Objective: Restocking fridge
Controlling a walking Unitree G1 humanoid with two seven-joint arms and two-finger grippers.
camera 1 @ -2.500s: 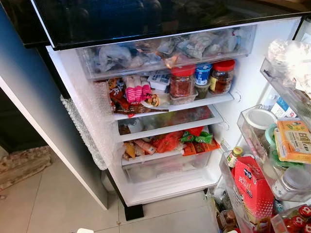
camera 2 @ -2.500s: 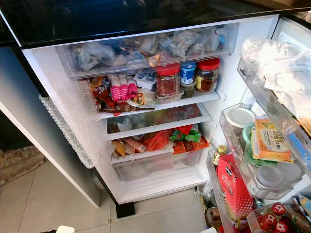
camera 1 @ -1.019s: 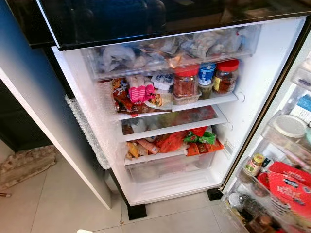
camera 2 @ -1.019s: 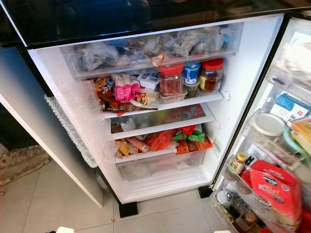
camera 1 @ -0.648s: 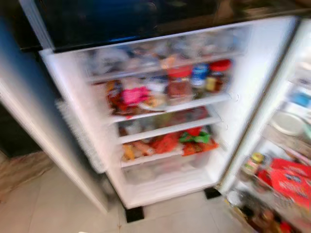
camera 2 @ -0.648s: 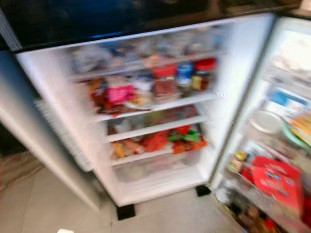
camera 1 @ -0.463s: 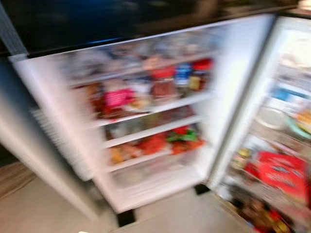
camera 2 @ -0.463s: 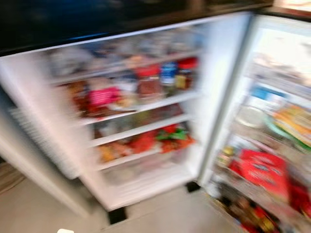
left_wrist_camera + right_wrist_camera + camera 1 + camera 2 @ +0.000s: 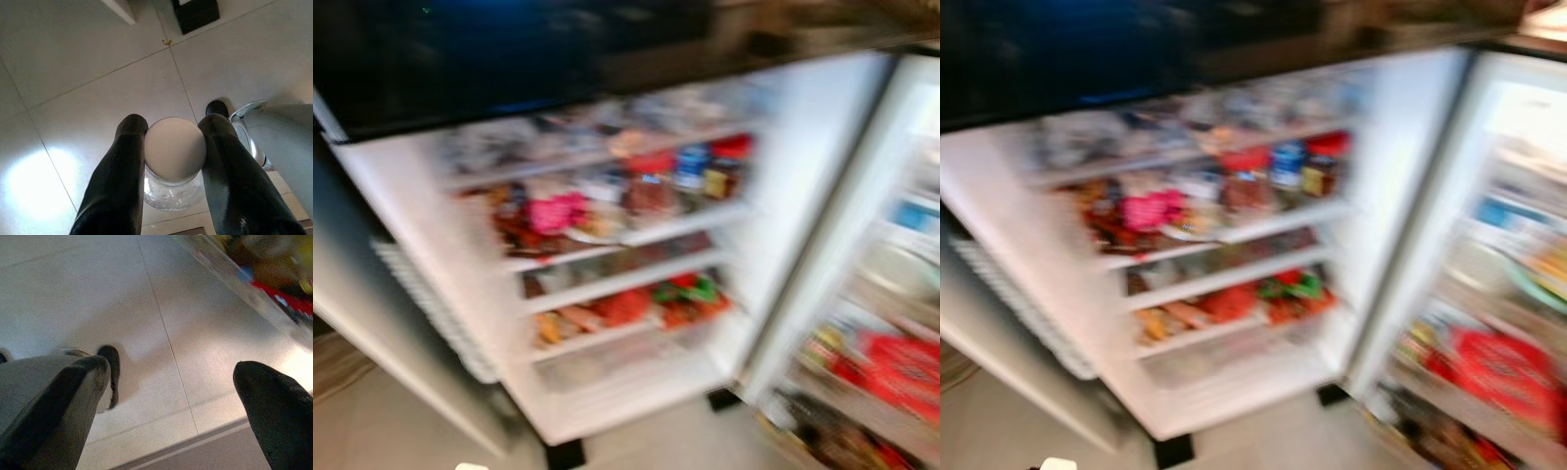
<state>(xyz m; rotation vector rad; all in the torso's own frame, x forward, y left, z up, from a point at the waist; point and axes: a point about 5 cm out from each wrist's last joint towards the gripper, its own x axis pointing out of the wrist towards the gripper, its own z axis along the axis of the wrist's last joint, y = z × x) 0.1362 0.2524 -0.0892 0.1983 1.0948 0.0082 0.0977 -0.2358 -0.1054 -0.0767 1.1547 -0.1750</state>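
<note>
The left gripper pinches a white-lidded clear jar above the tiled floor; the right gripper hangs spread wide — the blurred open fridge fills the frame's centre.

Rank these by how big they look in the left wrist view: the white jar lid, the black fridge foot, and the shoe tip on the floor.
1. White jar lid, largest, though it sits closest to the camera, between the left gripper fingers.
2. Black fridge foot, cut off by the frame edge.
3. Shoe tip, smallest.

one open fridge, one white-lidded jar, two grippers, two blurred red-capped jars.
</note>
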